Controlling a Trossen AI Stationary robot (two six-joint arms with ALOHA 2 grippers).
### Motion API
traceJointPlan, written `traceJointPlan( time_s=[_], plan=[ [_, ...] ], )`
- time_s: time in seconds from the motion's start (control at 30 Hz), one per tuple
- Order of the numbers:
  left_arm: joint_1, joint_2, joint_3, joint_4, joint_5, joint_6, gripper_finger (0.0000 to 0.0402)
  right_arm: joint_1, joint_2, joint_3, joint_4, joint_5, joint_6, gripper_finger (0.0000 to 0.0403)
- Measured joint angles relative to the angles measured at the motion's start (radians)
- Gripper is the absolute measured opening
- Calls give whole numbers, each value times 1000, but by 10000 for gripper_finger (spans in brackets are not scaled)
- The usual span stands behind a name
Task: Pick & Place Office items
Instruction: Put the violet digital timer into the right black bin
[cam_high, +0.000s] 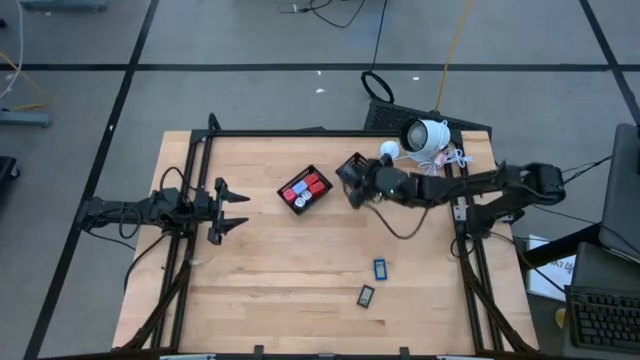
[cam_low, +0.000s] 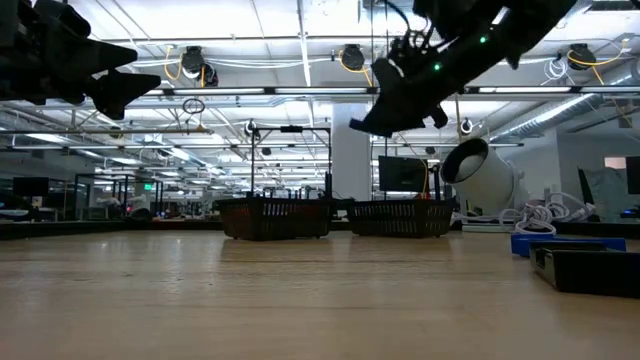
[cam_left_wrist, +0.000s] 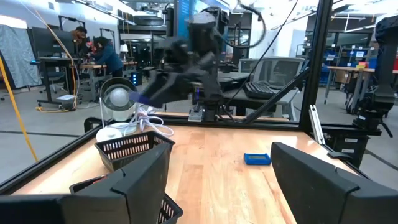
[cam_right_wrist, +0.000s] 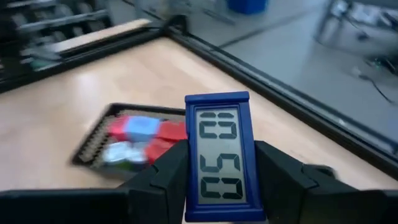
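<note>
High view: the left gripper (cam_high: 238, 210) hangs over the left part of the table (cam_high: 270, 300) with its fingers spread wide and nothing between them, well apart from every item; this arm appears to be waiting. The right gripper (cam_high: 352, 183) reaches in from the right and sits over the second of two black mesh baskets: the near basket (cam_high: 305, 189), which holds red blocks (cam_high: 312, 184) and a pale blue block (cam_high: 300, 188), and a second basket (cam_high: 352, 163) just beyond it. Two dark blue-faced rectangles remain loose on the bare wood nearer the front, one (cam_high: 381, 268) above the other (cam_high: 366, 295), both well apart from either gripper. Low view: both baskets stand side by side far across the table, and the right gripper is raised clear of the surface above them, presumably carrying its load over the rims. Left wrist view: the two broad dark fingers stand far apart and empty, with a blue rectangle (cam_left_wrist: 257, 158) lying flat on the wood ahead. Right wrist view: the fingers are closed narrowly on a small blue digital clock (cam_right_wrist: 219, 155), pinched by its two long edges so its display faces the camera, with the filled basket lying below and beyond it. Judgement: the clock is on its way to a basket, and the two loose rectangles are still to be collected
</note>
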Motion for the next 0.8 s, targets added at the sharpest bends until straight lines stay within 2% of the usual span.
traceJointPlan(
  time_s=[0.2,0.33,0.57,0.8],
  plan=[
    [0,0,0,0,0,0,278,-93,1,0,-115,-31,114,144],
    [0,0,0,0,0,0,271,-113,38,-23,-98,-61,146,144],
    [0,0,0,0,0,0,259,-116,152,-31,-73,-57,152,144],
    [0,0,0,0,0,0,259,-128,214,-31,-20,-55,153,144]
  ],
)
